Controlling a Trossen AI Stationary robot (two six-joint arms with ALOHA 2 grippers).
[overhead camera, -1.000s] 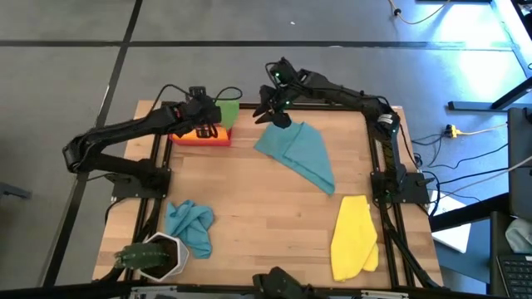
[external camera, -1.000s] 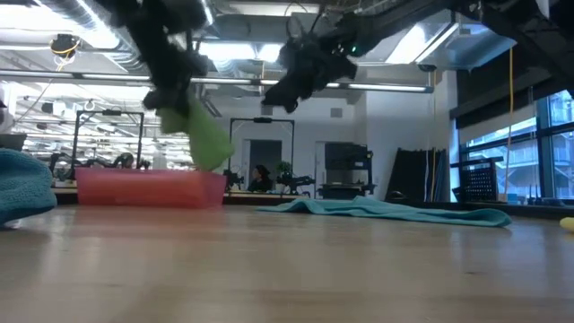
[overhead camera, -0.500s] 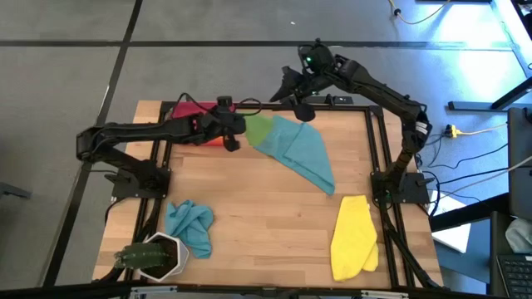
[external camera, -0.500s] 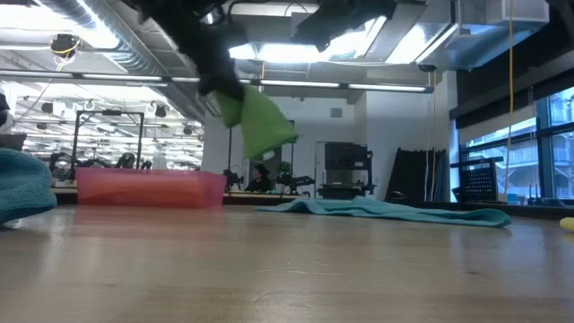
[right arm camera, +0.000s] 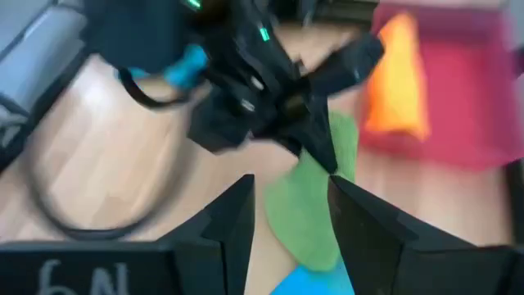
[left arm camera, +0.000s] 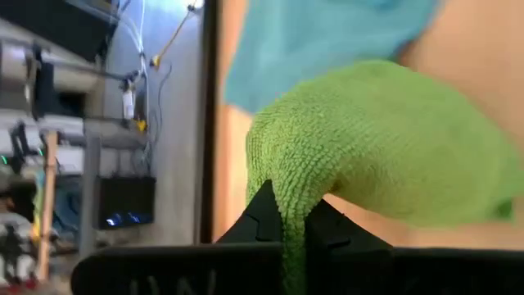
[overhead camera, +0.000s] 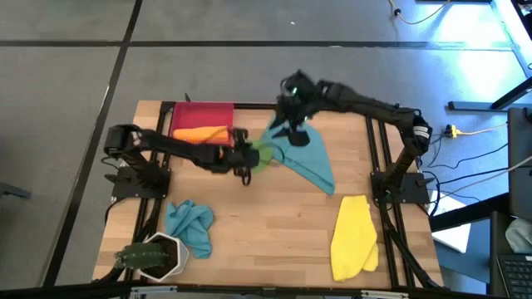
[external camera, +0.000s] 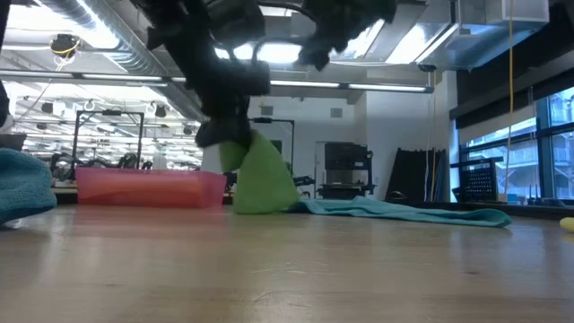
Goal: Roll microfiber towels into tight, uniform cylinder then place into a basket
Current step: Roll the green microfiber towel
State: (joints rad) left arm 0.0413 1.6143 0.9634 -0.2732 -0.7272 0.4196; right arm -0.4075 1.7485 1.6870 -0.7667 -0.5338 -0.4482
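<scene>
The left pincer (overhead camera: pixel 243 158) is clamped on a corner of the green towel (overhead camera: pixel 259 154), its two fingers (left arm camera: pixel 266 215) pinching the cloth between them. The towel hangs from that grip and its lower edge touches the worktop (overhead camera: pixel 266 224), with the rest of it spreading away from the pincer toward the flat teal towel (overhead camera: pixel 303 155), which it meets or overlaps at one edge. Behind the left arm, off to the pincer's side, sits the red basket (overhead camera: pixel 199 114) with the orange towel (overhead camera: pixel 199 134) lying in it.

The right pincer (overhead camera: pixel 297 133) hovers above the near end of the flat teal towel, just beside the green one. Its fingers (right arm camera: pixel 233 215) stand apart with nothing between them, and past them the left pincer and the green towel show just ahead.

Farther from both pincers, a crumpled teal towel (overhead camera: pixel 190 227) lies near the front left edge of the worktop, just beside a white pot (overhead camera: pixel 155 256) with a plant. The yellow towel (overhead camera: pixel 356 236) lies folded long near the front right, well apart from the rest.
</scene>
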